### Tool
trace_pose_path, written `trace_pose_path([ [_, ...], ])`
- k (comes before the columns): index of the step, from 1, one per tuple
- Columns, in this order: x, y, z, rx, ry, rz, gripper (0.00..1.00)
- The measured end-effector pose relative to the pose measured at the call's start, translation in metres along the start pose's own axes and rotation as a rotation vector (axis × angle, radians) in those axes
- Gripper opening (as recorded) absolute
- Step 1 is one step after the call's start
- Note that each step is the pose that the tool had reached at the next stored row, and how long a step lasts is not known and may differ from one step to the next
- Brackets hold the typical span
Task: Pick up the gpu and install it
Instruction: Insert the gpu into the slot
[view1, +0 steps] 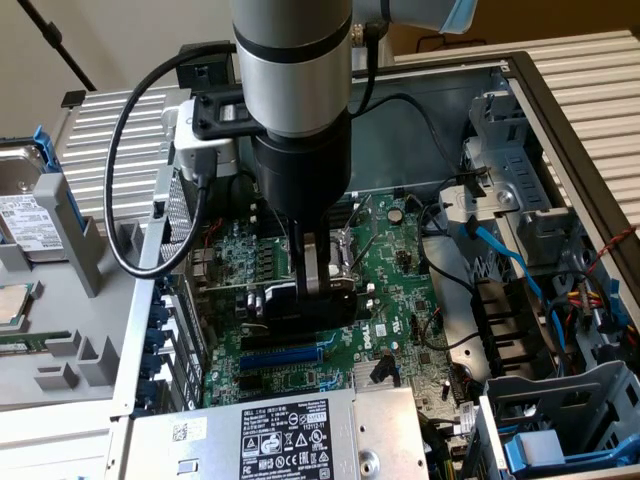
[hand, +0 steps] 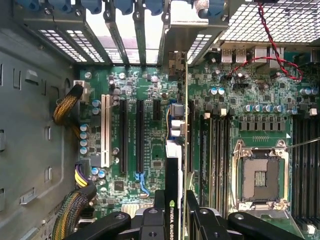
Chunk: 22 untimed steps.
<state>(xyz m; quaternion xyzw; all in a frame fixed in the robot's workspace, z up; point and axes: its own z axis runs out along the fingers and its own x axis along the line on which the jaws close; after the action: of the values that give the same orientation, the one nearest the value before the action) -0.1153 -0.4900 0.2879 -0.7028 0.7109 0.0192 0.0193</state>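
We see the gripper (hand: 176, 200) clenched on the gpu (hand: 172, 220), grasping its upper edge; the card stands on edge over the motherboard (view1: 395, 285) inside the open case (view1: 520, 75), between the black expansion slots (hand: 140, 135) and the memory sticks (hand: 215, 150), toward the exterior view's left.

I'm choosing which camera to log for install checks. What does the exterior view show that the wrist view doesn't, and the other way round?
Exterior view: the arm reaching down, the labelled power supply, and blue cables at that view's right. Wrist view: the white slot, the empty processor socket, and the Nvidia lettering on the card's edge. Both: the end effector shut on the gpu, which stands on edge over the green motherboard.
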Motion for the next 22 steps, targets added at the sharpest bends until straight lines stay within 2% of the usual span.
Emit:
trace_pose_path([
  [2,0.0000,0.0000,0.0001,0.0030,-0.0003,0.000,0.27],
  [5,0.0000,0.0004,0.0001,0.0142,-0.0007,0.002,0.27],
  [6,0.0000,0.0011,0.0002,0.0155,-0.0008,0.002,0.27],
  [16,0.0002,0.0046,0.0014,0.0158,-0.0004,0.002,0.27],
  [22,0.0005,0.0086,0.0053,0.0209,-0.0008,0.002,0.27],
])
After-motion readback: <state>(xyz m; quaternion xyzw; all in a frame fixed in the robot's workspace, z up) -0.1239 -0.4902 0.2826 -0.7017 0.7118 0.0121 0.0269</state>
